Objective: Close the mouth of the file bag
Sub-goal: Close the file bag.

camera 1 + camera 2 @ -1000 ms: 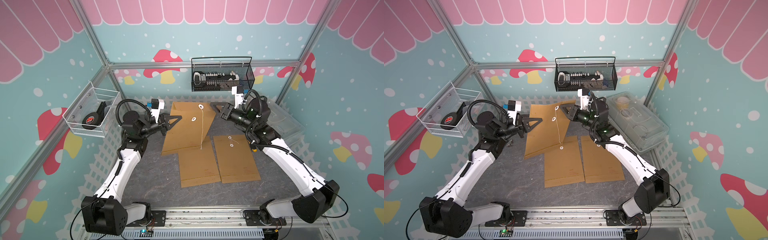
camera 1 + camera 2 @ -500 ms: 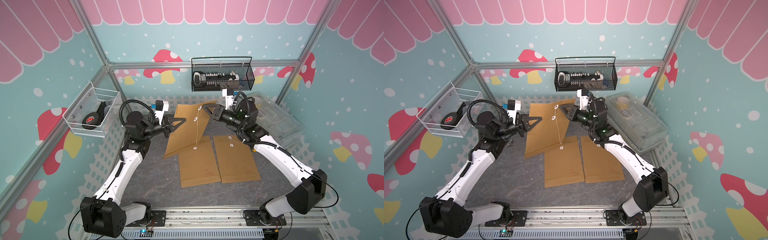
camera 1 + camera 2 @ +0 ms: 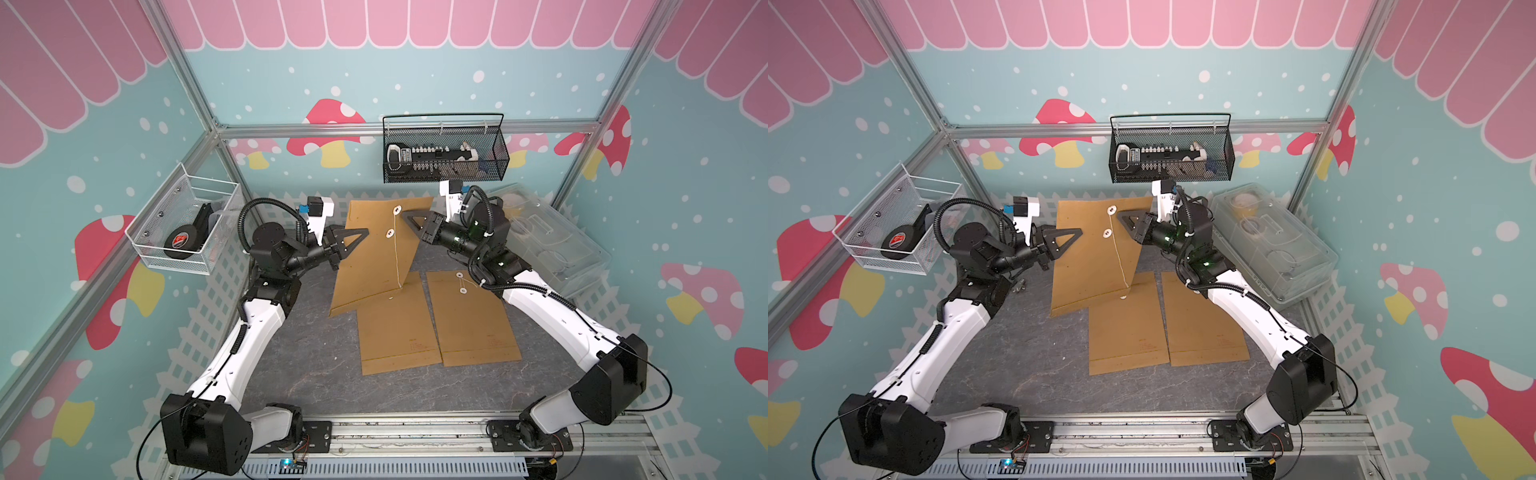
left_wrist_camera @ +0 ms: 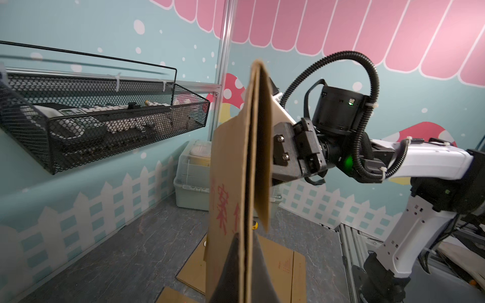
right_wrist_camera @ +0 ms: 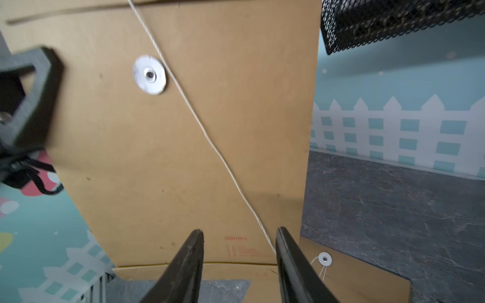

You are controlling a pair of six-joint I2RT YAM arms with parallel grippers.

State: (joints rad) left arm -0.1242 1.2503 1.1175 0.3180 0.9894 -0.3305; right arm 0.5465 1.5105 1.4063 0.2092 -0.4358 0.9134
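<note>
Across the file bag [image 3: 365, 270] our right gripper [image 3: 404, 214] has crept left, jaws apart and empty, to the flap's disc [image 3: 397, 210]. The bag hangs upright, far centre, its left edge pinched by our left gripper [image 3: 366, 230]. The thin string [image 3: 397, 257] dangles slack. We could miss it, or crease the stiff kraft paper.
</note>
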